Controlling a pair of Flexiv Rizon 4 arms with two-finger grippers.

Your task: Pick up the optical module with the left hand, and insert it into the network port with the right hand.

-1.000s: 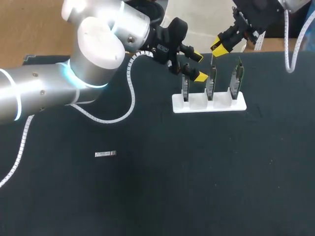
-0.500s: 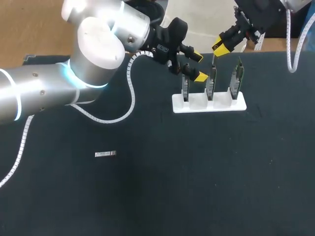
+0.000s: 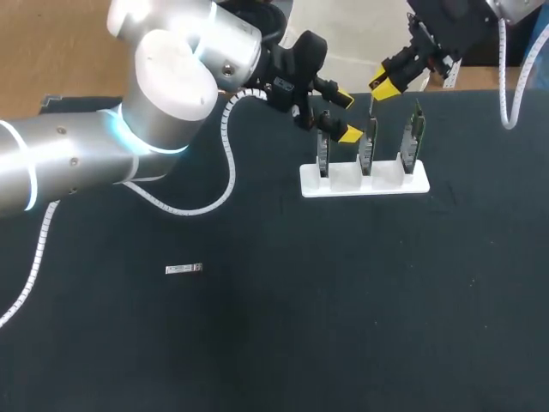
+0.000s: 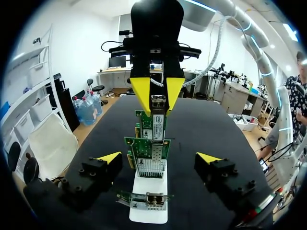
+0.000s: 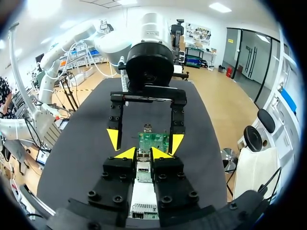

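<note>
The right jaws are closed on the module [image 5: 143, 171]. They pinch it from both sides and hold it upright just above the middle card [image 3: 368, 146] of three standing in the white rack [image 3: 364, 184]. Whether its tip has entered the port I cannot tell. The left jaws are wide open with nothing in them, straddling the rack's end at the first card [image 3: 322, 154].

To seat the module well, I judge it should be kept square to the card's edge and pushed straight along the port's axis, without twist. A slight tilt would likely jam it on the port's lip or lever the card in its slot. Press slowly until it stops, then let go. The left jaws are near the middle card, so the right arm needs to keep off them. A small silver piece [image 3: 183, 269], perhaps another module, lies on the table [image 3: 343, 326], well apart.
</note>
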